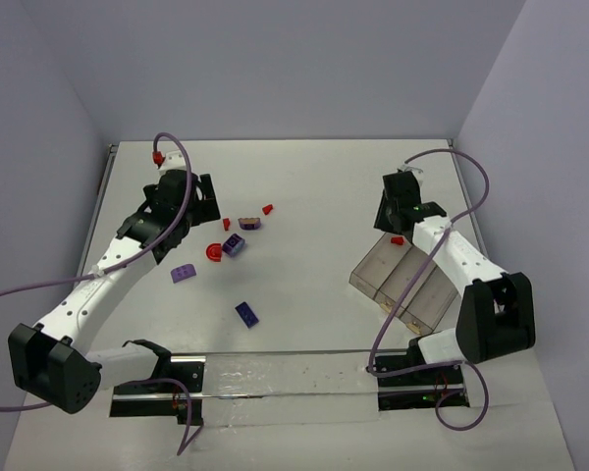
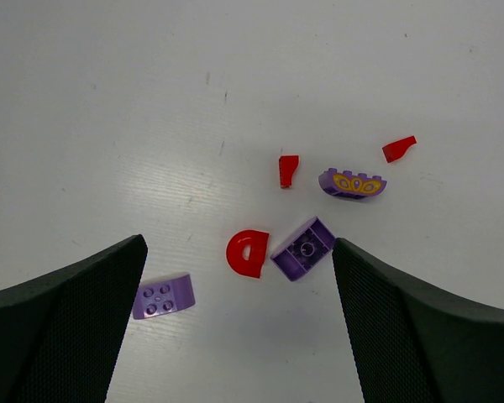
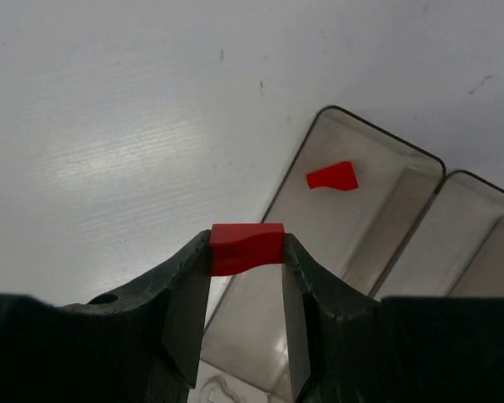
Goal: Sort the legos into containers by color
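Red brick (image 3: 247, 248) sits pinched in the right gripper (image 3: 247, 253) above the tray's (image 3: 441, 164) end compartment rim; another red piece (image 3: 333, 176) lies inside, at one o'clock. Left gripper (image 2: 238, 242) hangs spread wide above the red half-disc (image 2: 246, 253).

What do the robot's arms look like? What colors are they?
The left arm and right arm have white tubes and chunky black joints. A thin purple cable loops along each; the left one has a red cap. The fingers are black and tapered.

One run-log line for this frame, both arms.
left gripper: open, over loose legos | right gripper: shut on red brick, at edge of tray end compartment | in that compartment: one red piece
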{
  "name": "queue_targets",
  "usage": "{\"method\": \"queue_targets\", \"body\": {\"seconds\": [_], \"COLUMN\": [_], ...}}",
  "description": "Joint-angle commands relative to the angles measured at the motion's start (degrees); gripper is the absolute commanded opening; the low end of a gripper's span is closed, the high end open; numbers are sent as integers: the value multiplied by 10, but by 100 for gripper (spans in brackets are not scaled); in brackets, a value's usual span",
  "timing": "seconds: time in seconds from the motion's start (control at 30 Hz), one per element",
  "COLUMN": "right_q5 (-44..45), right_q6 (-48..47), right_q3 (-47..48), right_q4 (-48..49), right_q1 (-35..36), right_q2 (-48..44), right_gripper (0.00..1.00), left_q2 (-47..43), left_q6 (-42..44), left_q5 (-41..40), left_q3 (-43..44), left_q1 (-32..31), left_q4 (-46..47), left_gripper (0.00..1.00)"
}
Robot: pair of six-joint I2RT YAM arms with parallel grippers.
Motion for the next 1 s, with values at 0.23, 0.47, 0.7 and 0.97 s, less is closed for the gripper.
{"method": "queue_targets", "body": {"seconds": [0.23, 0.47, 0.7, 0.97], "right_q5": [29, 13, -13, -22], "right_q6": [-1, -5, -11, -8], "right_q3": [-68, -57, 19, 241], "right_q4": [28, 25, 9, -37], "right_q1": [-44, -47, -12, 176], "right_q2": [-44, -48, -55, 140], "right_gripper": [37, 72, 70, 80], "left_q2": [-8, -13, -9, -12], "left_q6": [0, -2, -7, -8], "left_q5": [16, 17, 18, -3], "left_q3": [9, 5, 1, -6], "left_q1": [-6, -6, -6, -6], "left_q4": [26, 27, 28, 24], "left_gripper": [99, 99, 99, 99]}}
